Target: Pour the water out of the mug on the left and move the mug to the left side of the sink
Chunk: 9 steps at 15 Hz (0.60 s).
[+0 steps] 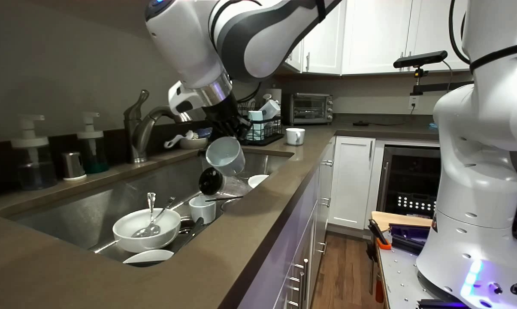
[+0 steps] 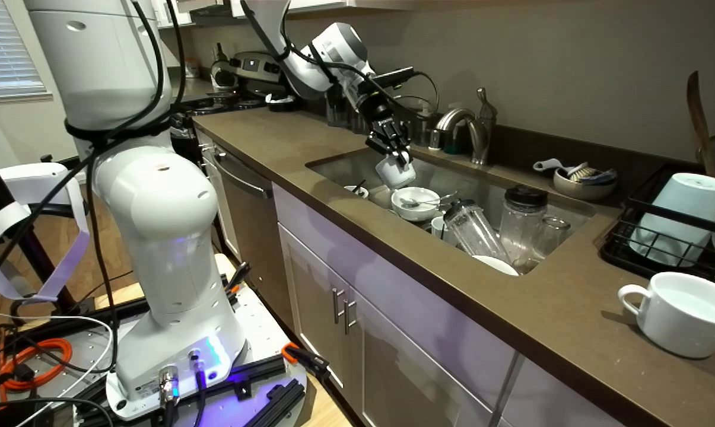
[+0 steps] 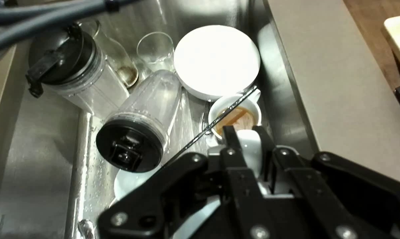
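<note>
The glossy white mug [image 1: 227,158] hangs tilted over the sink [image 1: 76,219], its mouth turned toward the camera in that exterior view. It also shows tilted in an exterior view [image 2: 395,173], above a white bowl. My gripper [image 1: 236,131] is at the mug's upper side and also shows in an exterior view [image 2: 399,153]. In the wrist view my fingers [image 3: 248,134] are closed around the mug's white handle [image 3: 252,149]; most of the mug's body is hidden behind the gripper. I see no stream of water. The chrome faucet [image 1: 146,128] stands behind the sink.
The sink holds a white bowl [image 1: 146,229] with spoons, a white cup [image 3: 237,111] with brown liquid, and black-lidded bottles [image 3: 130,144]. Another white mug [image 2: 686,314] stands on the counter by a black dish rack [image 2: 636,237]. Soap bottles [image 1: 33,159] line the sink's back edge.
</note>
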Tool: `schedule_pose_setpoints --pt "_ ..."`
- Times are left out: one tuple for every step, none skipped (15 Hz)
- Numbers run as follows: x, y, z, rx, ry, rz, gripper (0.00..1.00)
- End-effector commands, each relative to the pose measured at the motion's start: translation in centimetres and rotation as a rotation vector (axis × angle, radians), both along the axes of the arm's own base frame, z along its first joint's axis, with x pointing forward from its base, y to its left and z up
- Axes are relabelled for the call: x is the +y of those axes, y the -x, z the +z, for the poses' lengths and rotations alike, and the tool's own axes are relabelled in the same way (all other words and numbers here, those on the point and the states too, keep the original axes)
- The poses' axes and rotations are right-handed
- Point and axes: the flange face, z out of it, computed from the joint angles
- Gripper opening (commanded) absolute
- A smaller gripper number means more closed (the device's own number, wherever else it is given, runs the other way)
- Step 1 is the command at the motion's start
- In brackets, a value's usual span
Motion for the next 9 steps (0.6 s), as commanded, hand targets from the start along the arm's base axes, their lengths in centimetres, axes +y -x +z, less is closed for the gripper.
schedule_pose_setpoints --pt "2.9 0.0 1.6 -0.016 -0.069 0.052 0.04" --pt "3.8 0.0 1.8 -0.021 -0.082 0.063 0.04" --pt "4.8 0.0 2.0 -0.022 -0.094 0.076 0.04" --pt "5.8 0.0 2.2 -0.027 -0.103 0.089 0.04" --pt "6.6 0.0 2.5 -0.031 -0.114 0.102 0.04" --pt "7.7 0.1 2.7 -0.032 -0.129 0.113 0.04" --pt "8.8 0.1 3.0 -0.035 -0.144 0.122 0.04" --pt "9.9 0.1 3.0 -0.035 -0.157 0.132 0.04" --pt "10.8 0.2 3.1 -0.031 -0.171 0.143 0.04"
